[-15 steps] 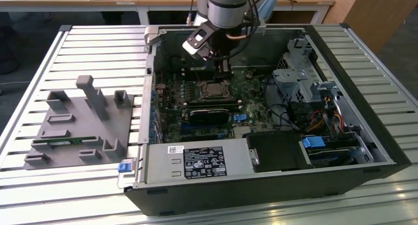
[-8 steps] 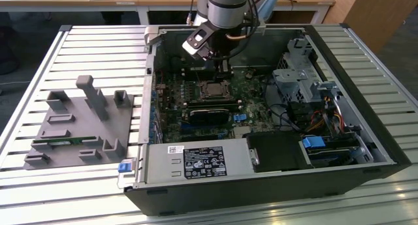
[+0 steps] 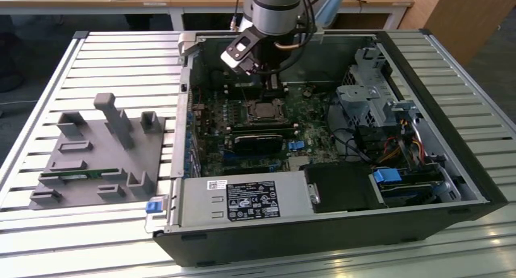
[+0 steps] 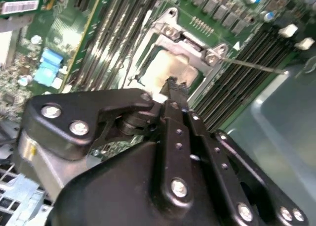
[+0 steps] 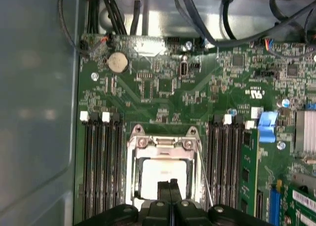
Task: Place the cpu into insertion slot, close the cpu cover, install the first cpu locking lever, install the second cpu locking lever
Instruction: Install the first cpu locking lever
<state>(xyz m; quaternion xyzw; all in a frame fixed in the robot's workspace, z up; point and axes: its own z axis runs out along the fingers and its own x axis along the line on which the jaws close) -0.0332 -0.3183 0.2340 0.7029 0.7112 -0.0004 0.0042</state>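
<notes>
The cpu (image 5: 163,169) lies in the insertion slot (image 3: 262,112), its pale metal top showing through the window of the cpu cover (image 5: 163,143). The cover lies flat over the cpu, also in the second wrist view (image 4: 190,42). My gripper (image 5: 169,185) hovers right over the cpu (image 4: 170,67) with its two black fingers pressed together and nothing between them; I cannot tell whether the tips (image 4: 173,82) touch the chip. A thin wire locking lever (image 5: 205,171) runs beside the socket, angled away from it (image 4: 252,65). In the exterior view the gripper (image 3: 272,87) stands just behind the socket.
The open computer case (image 3: 475,187) lies on a slatted table. Black memory slots (image 5: 98,166) flank the socket on both sides. A labelled power supply (image 3: 241,199), a black card (image 3: 258,139) and a drive cage (image 3: 375,100) sit inside. A grey parts fixture (image 3: 96,151) stands at the exterior view's left.
</notes>
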